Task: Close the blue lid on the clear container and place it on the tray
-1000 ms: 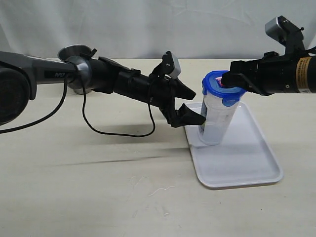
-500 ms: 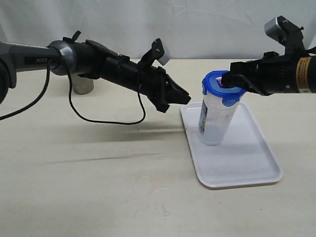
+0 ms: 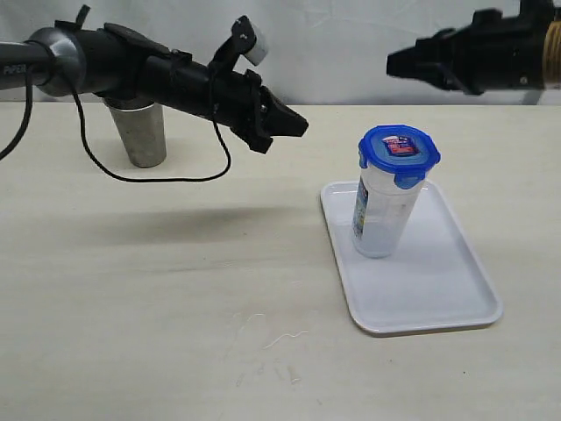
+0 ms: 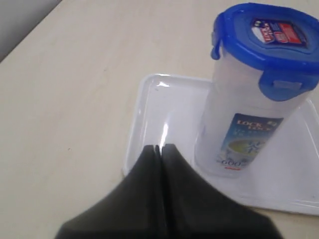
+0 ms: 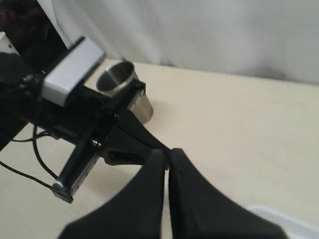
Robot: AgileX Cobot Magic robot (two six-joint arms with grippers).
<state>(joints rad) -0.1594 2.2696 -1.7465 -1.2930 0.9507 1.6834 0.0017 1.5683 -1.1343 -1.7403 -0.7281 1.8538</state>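
Exterior view: we see the container standing upright on the tray, in its far left part, with its label strip turned to the left. The lid sits on top of the container, sticker face up, and the flaps we can see hang down against the rim. The tray lies flat on the right side of the table. Neither arm touches any of these things. The left gripper hangs in the air to the left of the container and well apart from it, pointing toward it; in the left wrist view its fingers are pressed together tip to tip with nothing between them. The right gripper is high at the far right, above the lid and clear of it; in the right wrist view its fingers also meet with no gap and carry nothing. A grey metal cup stands at the far left of the table, behind the left arm, and a black cable droops from that arm in front of it.
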